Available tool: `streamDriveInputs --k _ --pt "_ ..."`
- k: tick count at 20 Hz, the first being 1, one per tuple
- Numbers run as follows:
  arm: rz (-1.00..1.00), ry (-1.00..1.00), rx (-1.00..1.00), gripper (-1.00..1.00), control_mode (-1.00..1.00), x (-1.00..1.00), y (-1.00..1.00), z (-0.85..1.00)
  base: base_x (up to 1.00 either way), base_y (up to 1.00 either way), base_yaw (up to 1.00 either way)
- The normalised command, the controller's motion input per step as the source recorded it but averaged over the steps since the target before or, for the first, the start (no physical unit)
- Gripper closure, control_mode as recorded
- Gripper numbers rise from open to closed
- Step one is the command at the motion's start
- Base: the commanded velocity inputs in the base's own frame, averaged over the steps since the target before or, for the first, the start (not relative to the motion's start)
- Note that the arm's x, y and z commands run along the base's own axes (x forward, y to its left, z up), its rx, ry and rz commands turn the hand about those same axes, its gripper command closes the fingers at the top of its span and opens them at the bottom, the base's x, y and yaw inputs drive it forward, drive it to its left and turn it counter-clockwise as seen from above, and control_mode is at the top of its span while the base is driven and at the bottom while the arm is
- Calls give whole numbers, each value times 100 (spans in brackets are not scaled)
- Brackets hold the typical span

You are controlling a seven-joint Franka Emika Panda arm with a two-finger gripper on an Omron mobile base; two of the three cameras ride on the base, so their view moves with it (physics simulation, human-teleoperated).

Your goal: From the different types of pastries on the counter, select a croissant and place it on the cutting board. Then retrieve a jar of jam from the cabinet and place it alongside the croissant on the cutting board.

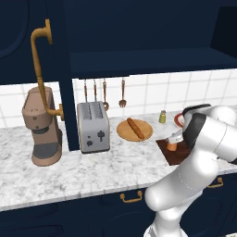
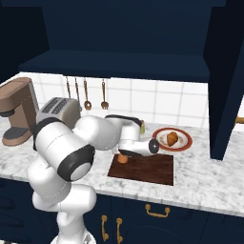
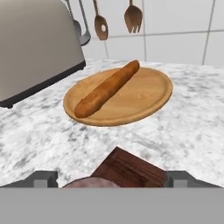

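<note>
Two dark tips of the tool [image 3: 111, 178] are seen wide apart, so it is open. The smooth, round jar of jam [image 2: 123, 159] stands between them on a corner of the flat brown wooden cutting board [image 2: 147, 170]. Past the board's far edge, to the tool's right, the bumpy golden croissant [image 2: 172, 138] is seen on a red-rimmed plate [image 2: 183, 145].

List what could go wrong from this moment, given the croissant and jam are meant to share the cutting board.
1. The jar of jam stands near a corner of the cutting board, between the fingers of the open gripper; a careless retreat might knock it off.
2. The croissant lies on the red-rimmed plate, not the board; that step may get skipped.
</note>
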Motion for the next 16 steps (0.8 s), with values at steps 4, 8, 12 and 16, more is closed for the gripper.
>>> streamDriveInputs --k 4,8,12,16 --pt "5 0 12 -100 -100 0 -5 17 0 0 0" --pt "10 1 22 -100 -100 0 -7 46 0 0 0" --pt "2 6 13 -100 -100 11 2 47 0 0 0" --pt "0 15 1 -100 -100 6 8 45 0 0 0"
